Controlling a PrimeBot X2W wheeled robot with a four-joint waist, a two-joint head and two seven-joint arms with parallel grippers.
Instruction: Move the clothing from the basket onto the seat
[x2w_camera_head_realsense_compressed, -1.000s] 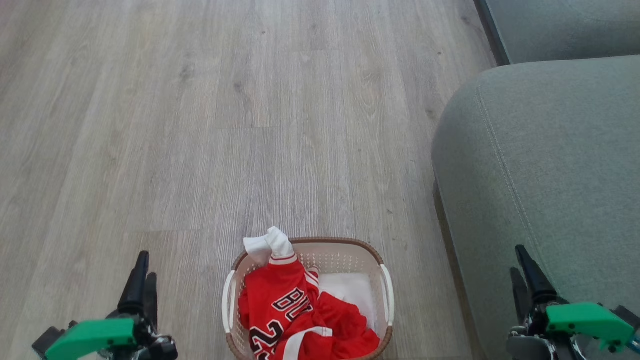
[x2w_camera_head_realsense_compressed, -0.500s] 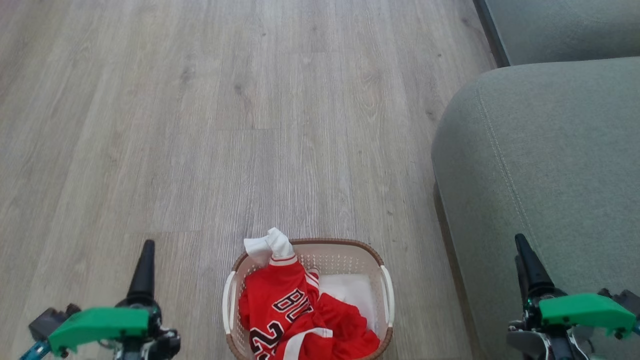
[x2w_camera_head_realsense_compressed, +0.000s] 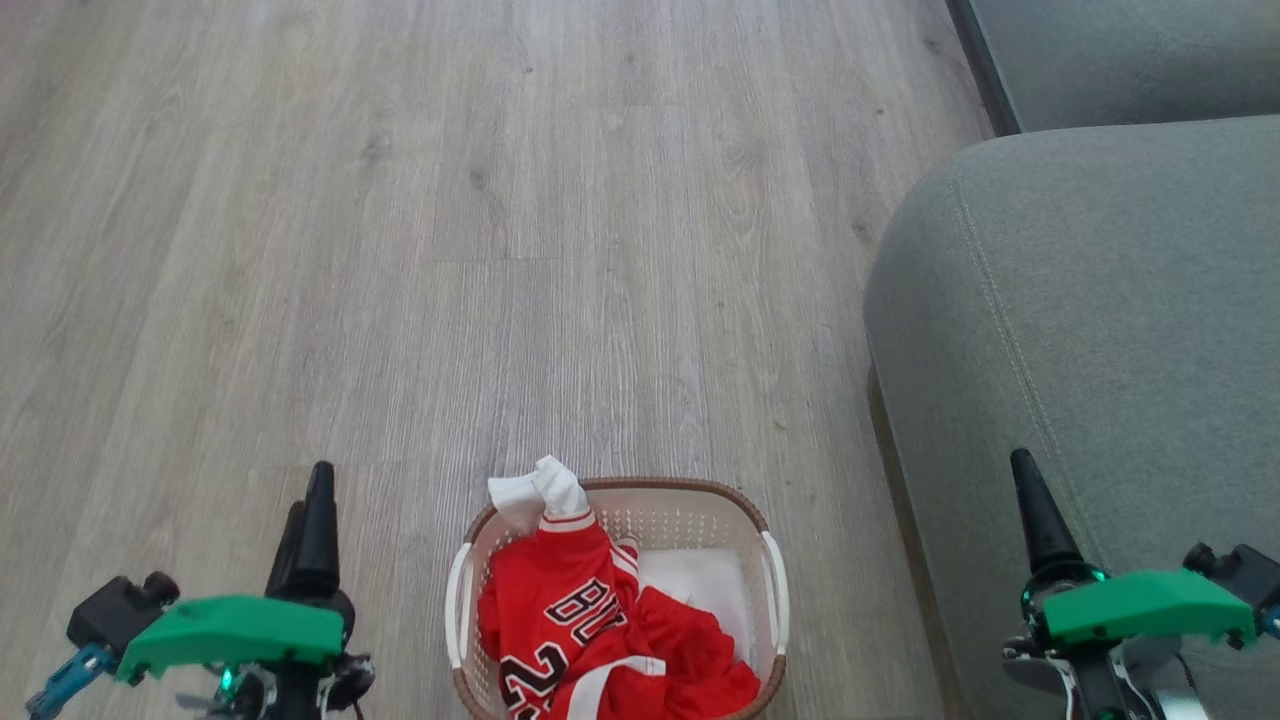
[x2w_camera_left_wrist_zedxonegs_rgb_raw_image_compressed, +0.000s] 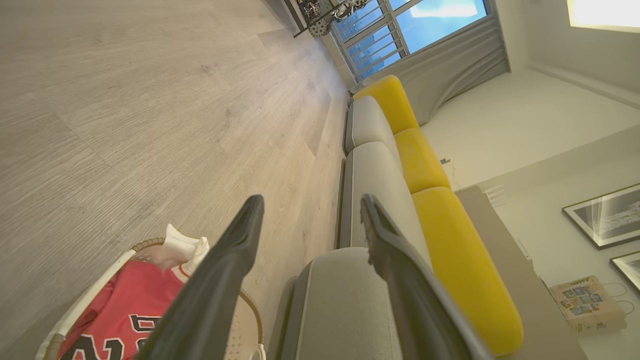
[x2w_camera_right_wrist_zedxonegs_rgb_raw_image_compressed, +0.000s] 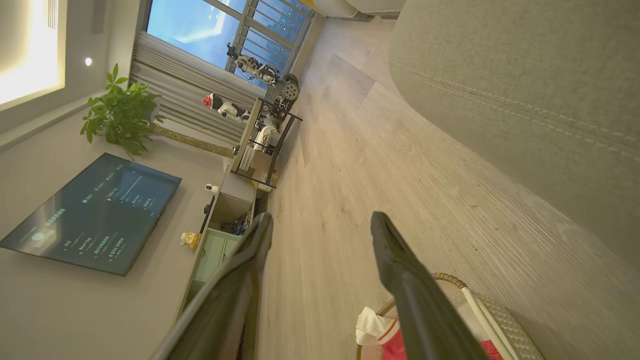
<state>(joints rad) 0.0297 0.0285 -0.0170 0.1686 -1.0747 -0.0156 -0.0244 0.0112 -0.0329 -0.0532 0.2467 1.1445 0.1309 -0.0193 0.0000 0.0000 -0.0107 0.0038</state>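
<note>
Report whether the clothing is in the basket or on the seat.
In the basket: the red clothing lies bunched inside the basket, some white cloth draped over its far rim.

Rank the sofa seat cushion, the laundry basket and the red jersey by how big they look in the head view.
1. Seat cushion, largest by far.
2. Laundry basket, cut off at the bottom edge.
3. Red jersey, smallest, bunched inside the basket.
</note>
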